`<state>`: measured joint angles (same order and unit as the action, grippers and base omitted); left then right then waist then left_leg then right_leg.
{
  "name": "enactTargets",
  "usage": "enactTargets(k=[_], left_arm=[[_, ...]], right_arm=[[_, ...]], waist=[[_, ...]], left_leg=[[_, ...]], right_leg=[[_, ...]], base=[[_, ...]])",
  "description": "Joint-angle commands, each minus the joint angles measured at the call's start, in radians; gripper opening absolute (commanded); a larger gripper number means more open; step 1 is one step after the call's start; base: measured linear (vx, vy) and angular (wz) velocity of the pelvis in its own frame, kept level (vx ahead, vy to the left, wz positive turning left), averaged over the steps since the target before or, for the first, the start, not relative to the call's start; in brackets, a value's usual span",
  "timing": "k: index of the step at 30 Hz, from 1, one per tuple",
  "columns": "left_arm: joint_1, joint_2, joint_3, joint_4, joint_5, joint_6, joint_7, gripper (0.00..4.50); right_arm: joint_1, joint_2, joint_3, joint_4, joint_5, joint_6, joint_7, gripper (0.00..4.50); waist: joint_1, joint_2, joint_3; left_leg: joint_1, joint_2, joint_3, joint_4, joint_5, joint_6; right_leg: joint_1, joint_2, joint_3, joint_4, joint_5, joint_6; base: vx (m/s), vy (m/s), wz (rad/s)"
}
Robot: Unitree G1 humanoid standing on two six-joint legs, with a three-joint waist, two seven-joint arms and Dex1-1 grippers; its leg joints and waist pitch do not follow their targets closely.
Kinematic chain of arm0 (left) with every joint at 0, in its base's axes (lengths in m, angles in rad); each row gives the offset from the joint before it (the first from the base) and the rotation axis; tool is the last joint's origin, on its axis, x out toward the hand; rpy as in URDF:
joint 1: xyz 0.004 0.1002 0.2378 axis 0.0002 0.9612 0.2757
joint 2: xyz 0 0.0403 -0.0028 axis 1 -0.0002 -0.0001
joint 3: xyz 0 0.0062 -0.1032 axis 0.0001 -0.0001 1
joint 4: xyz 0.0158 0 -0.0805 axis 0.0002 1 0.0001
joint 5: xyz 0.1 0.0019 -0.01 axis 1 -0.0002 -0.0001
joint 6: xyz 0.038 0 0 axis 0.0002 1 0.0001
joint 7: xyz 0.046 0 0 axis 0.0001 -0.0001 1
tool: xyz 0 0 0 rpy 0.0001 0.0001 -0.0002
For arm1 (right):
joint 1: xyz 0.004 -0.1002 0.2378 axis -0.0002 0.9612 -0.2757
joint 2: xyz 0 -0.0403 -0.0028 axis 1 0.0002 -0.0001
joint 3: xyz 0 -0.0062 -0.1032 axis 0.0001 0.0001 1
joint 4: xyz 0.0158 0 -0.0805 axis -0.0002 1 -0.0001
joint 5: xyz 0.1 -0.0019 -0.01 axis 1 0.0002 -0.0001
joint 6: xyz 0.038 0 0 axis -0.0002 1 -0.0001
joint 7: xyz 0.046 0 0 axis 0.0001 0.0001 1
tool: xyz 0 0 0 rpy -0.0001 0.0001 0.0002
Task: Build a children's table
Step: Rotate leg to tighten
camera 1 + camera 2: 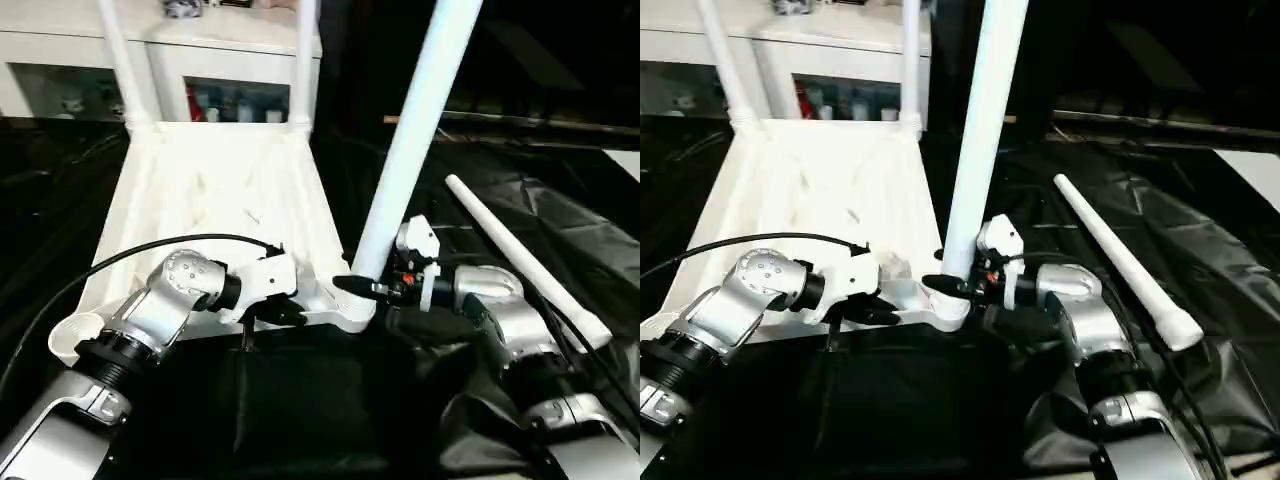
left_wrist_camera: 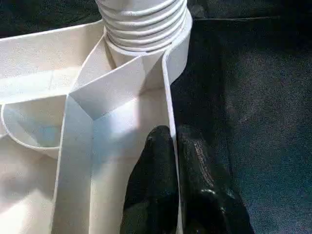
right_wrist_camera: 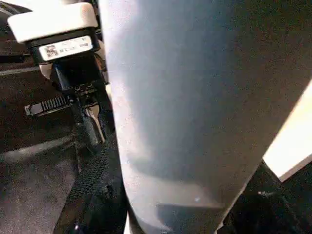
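Both my silver arms reach in to fix the third leg to the upside-down tabletop (image 1: pixel 215 190).

My left gripper (image 2: pixel 176 161) pinches the tabletop's near rim, fingers pressed together. My right gripper (image 1: pixel 365 288) is clamped around the third leg (image 1: pixel 415 135) at the near right socket. Next, I think, I must twist it in tight. To the right of it a fourth leg (image 1: pixel 525 260) lies loose. Leg tops are cut off.

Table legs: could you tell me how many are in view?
4: two upright legs in the far sockets, one in the near right socket, one lying loose on the black cover.
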<state>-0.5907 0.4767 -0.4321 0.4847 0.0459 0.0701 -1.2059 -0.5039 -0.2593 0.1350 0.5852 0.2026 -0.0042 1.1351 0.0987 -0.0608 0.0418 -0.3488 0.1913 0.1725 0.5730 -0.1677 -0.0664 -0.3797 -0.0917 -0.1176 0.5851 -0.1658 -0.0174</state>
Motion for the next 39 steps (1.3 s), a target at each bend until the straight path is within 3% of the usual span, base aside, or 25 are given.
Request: enactTargets(k=[1, 5, 7, 10, 11, 13, 14, 15, 16, 17, 18, 19, 20, 21, 22, 23, 24, 25, 26, 27, 28, 29, 30, 32, 39], left_arm=[[-0.051, -0.020, -0.011, -0.048, -0.020, -0.056, -0.064, 0.00], [-0.057, -0.034, -0.001, -0.021, -0.011, -0.034, -0.017, 0.00], [-0.060, -0.041, 0.004, -0.009, -0.003, -0.029, 0.006, 0.00], [-0.070, -0.081, 0.038, 0.045, 0.011, 0.030, 0.114, 0.00], [-0.073, -0.128, 0.077, 0.081, 0.001, 0.105, 0.207, 0.00], [-0.073, -0.148, 0.086, 0.088, 0.002, 0.136, 0.246, 0.00], [-0.073, -0.153, 0.088, 0.090, 0.003, 0.144, 0.256, 0.00], [-0.074, -0.187, 0.104, 0.101, 0.008, 0.203, 0.331, 0.00], [-0.074, -0.187, 0.104, 0.101, 0.008, 0.203, 0.331, 0.00], [-0.082, -0.249, 0.140, 0.129, 0.002, 0.286, 0.449, 0.00], [-0.088, -0.284, 0.159, 0.146, 0.001, 0.319, 0.514, 0.00], [-0.093, -0.315, 0.169, 0.158, 0.003, 0.344, 0.563, 0.00], [-0.095, -0.332, 0.174, 0.165, 0.006, 0.356, 0.590, 0.00], [-0.098, -0.363, 0.182, 0.168, 0.012, 0.374, 0.630, 0.00], [-0.099, -0.371, 0.184, 0.168, 0.014, 0.379, 0.639, 0.00], [-0.102, -0.408, 0.189, 0.160, 0.022, 0.401, 0.682, 0.00], [-0.106, -0.441, 0.195, 0.150, 0.025, 0.423, 0.720, 0.00], [-0.109, -0.465, 0.196, 0.138, 0.027, 0.439, 0.741, 0.00], [-0.111, -0.478, 0.192, 0.128, 0.029, 0.446, 0.751, 0.00], [-0.113, -0.485, 0.189, 0.122, 0.031, 0.453, 0.757, 0.00], [-0.114, -0.486, 0.187, 0.120, 0.033, 0.456, 0.761, 0.00], [-0.116, -0.489, 0.189, 0.121, 0.034, 0.463, 0.769, 0.00], [-0.118, -0.484, 0.193, 0.127, 0.036, 0.461, 0.776, 0.00], [-0.121, -0.476, 0.201, 0.131, 0.038, 0.464, 0.788, 0.00], [-0.104, -0.450, 0.207, 0.110, 0.035, 0.459, 0.776, 0.00]], right_arm=[[0.073, -0.015, 0.071, 0.086, -0.071, 0.048, -0.002, 1.88], [0.046, 0.007, 0.035, 0.143, -0.090, 0.056, -0.120, 1.88], [0.037, 0.014, 0.027, 0.158, -0.096, 0.058, -0.156, 1.88], [-0.001, 0.042, 0.001, 0.225, -0.118, 0.074, -0.309, 1.88], [-0.036, 0.071, -0.026, 0.283, -0.129, 0.090, -0.449, 1.88], [-0.050, 0.083, -0.036, 0.305, -0.133, 0.092, -0.507, 1.88], [-0.052, 0.085, -0.037, 0.309, -0.136, 0.091, -0.522, 1.88], [-0.070, 0.099, -0.044, 0.339, -0.154, 0.080, -0.625, 1.88], [-0.070, 0.099, -0.044, 0.339, -0.154, 0.080, -0.625, 1.88], [-0.093, 0.122, -0.061, 0.381, -0.155, 0.076, -0.733, 1.88], [-0.105, 0.136, -0.076, 0.402, -0.144, 0.081, -0.782, 1.88], [-0.114, 0.150, -0.090, 0.419, -0.130, 0.085, -0.813, 1.88], [-0.120, 0.158, -0.098, 0.430, -0.120, 0.088, -0.830, 1.88], [-0.131, 0.169, -0.107, 0.453, -0.117, 0.086, -0.868, 1.88], [-0.134, 0.172, -0.109, 0.458, -0.116, 0.086, -0.876, 1.88], [-0.146, 0.187, -0.117, 0.480, -0.112, 0.085, -0.907, 1.88], [-0.157, 0.198, -0.119, 0.499, -0.117, 0.083, -0.941, 1.88], [-0.165, 0.209, -0.123, 0.512, -0.116, 0.083, -0.960, 1.88], [-0.170, 0.217, -0.128, 0.517, -0.110, 0.085, -0.966, 1.88], [-0.175, 0.223, -0.132, 0.523, -0.107, 0.085, -0.972, 1.88], [-0.178, 0.227, -0.133, 0.525, -0.107, 0.084, -0.976, 1.88], [-0.184, 0.232, -0.135, 0.534, -0.111, 0.079, -0.983, 1.88], [-0.188, 0.235, -0.135, 0.541, -0.115, 0.075, -0.985, 1.88], [-0.197, 0.240, -0.137, 0.554, -0.121, 0.067, -0.993, 1.88], [-0.222, 0.246, -0.142, 0.580, -0.127, 0.061, -0.988, 1.88]], waist=[[-0.002, 0.027, -0.048], [-0.003, 0.028, -0.048], [-0.006, 0.026, -0.045], [-0.018, 0.026, -0.039], [-0.028, 0.032, -0.035], [-0.043, 0.030, -0.031], [-0.056, 0.046, -0.027], [-0.069, 0.060, -0.024], [-0.043, 0.085, -0.015], [-0.008, 0.040, -0.032], [-0.018, -0.021, -0.044], [-0.010, -0.018, -0.022], [-0.001, -0.007, -0.031], [0.012, 0.012, -0.036], [0.016, 0.022, -0.048], [-0.003, 0.033, -0.056], [-0.008, 0.037, -0.050], [-0.011, 0.032, -0.044], [-0.014, 0.030, -0.042], [-0.012, 0.028, -0.045], [-0.012, 0.026, -0.048], [-0.011, 0.028, -0.052], [-0.014, 0.029, -0.049], [-0.014, 0.028, -0.048], [-0.012, 0.025, -0.051]], left_leg=[[0.019, 0.053, -0.020, -0.079, -0.432, -0.032], [0.018, 0.053, -0.023, -0.081, -0.437, -0.039], [0.020, 0.052, -0.025, -0.082, -0.462, -0.046], [0.026, 0.049, -0.032, -0.079, -0.521, -0.059], [0.035, 0.046, -0.037, -0.071, -0.562, -0.072], [0.039, 0.044, -0.044, -0.067, -0.604, -0.070], [0.044, 0.054, -0.053, -0.076, -0.680, -0.067], [-0.001, 0.087, -0.069, -0.129, -0.802, -0.072], [-0.075, 0.110, -0.058, -0.209, -0.915, -0.088], [-0.009, 0.064, 0.021, -0.180, -0.776, -0.045], [0.047, 0.036, 0.003, -0.087, -0.628, -0.073], [0.056, 0.000, -0.031, 0.111, -0.265, -0.026], [-0.024, 0.011, -0.060, 0.090, -0.142, -0.007], [-0.073, 0.029, -0.058, -0.018, -0.085, -0.050], [-0.030, 0.040, -0.052, -0.033, -0.091, -0.062], [0.013, 0.048, -0.038, -0.048, -0.226, -0.052], [0.012, 0.051, -0.034, -0.057, -0.260, -0.047], [0.008, 0.045, -0.031, -0.060, -0.299, -0.044], [0.002, 0.040, -0.032, -0.064, -0.357, -0.045], [0.008, 0.038, -0.032, -0.063, -0.390, -0.042], [0.009, 0.040, -0.033, -0.064, -0.384, -0.039], [-0.001, 0.041, -0.034, -0.069, -0.337, -0.033], [-0.005, 0.042, -0.033, -0.072, -0.324, -0.033], [-0.004, 0.041, -0.031, -0.072, -0.332, -0.034], [-0.005, 0.043, -0.025, -0.074, -0.263, -0.020]], right_leg=[[0.023, -0.076, 0.066, -0.081, -0.405, -0.166], [0.023, -0.075, 0.064, -0.082, -0.423, -0.157], [0.019, -0.075, 0.061, -0.087, -0.466, -0.147], [0.011, -0.078, 0.051, -0.104, -0.598, -0.102], [0.007, -0.080, 0.033, -0.120, -0.686, -0.065], [0.011, -0.075, 0.001, -0.143, -0.733, -0.030], [0.023, -0.068, -0.030, -0.155, -0.722, -0.009], [0.079, -0.049, -0.034, -0.078, -0.557, -0.031], [0.133, -0.023, -0.025, 0.083, -0.401, -0.064], [0.062, -0.012, 0.063, 0.109, -0.345, -0.057], [0.006, -0.066, 0.094, 0.005, -0.621, -0.032], [-0.048, -0.178, 0.119, -0.145, -1.072, -0.063], [0.043, -0.197, 0.128, -0.107, -1.012, -0.064], [0.081, -0.119, 0.076, -0.055, -0.696, -0.065], [0.045, -0.076, 0.073, -0.038, -0.510, -0.078], [0.030, -0.059, 0.074, -0.016, -0.237, -0.171], [0.030, -0.060, 0.079, -0.022, -0.226, -0.192], [0.030, -0.058, 0.081, -0.032, -0.259, -0.196], [0.035, -0.060, 0.080, -0.041, -0.349, -0.176], [0.031, -0.066, 0.079, -0.055, -0.431, -0.144], [0.033, -0.068, 0.081, -0.057, -0.430, -0.137], [0.041, -0.067, 0.081, -0.054, -0.377, -0.132], [0.038, -0.066, 0.080, -0.053, -0.350, -0.133], [0.037, -0.066, 0.081, -0.057, -0.365, -0.129], [0.041, -0.068, 0.084, -0.051, -0.269, -0.145]], base=[[0.000, 0.000, 0.00], [0.000, 0.000, 0.00], [0.000, 0.000, 0.00], [-0.019, 0.003, -0.02], [-0.058, 0.009, -0.05], [-0.083, 0.029, -0.12], [-0.083, 0.037, -0.14], [-0.123, 0.052, -0.16], [-0.114, 0.017, 0.08], [-0.114, 0.017, 0.08], [0.025, -0.096, 0.15], [0.095, -0.069, -0.34], [0.095, -0.069, -0.34], [0.071, 0.054, -0.42], [0.000, 0.000, 0.00], [0.000, 0.000, 0.00], [-0.027, -0.025, 0.20], [0.000, 0.000, 0.00], [0.000, 0.000, 0.00], [0.000, 0.000, 0.00], [0.000, 0.000, 0.00], [0.000, 0.000, 0.00], [0.000, 0.000, 0.00], [0.000, 0.000, 0.00], [0.000, 0.000, 0.00]])
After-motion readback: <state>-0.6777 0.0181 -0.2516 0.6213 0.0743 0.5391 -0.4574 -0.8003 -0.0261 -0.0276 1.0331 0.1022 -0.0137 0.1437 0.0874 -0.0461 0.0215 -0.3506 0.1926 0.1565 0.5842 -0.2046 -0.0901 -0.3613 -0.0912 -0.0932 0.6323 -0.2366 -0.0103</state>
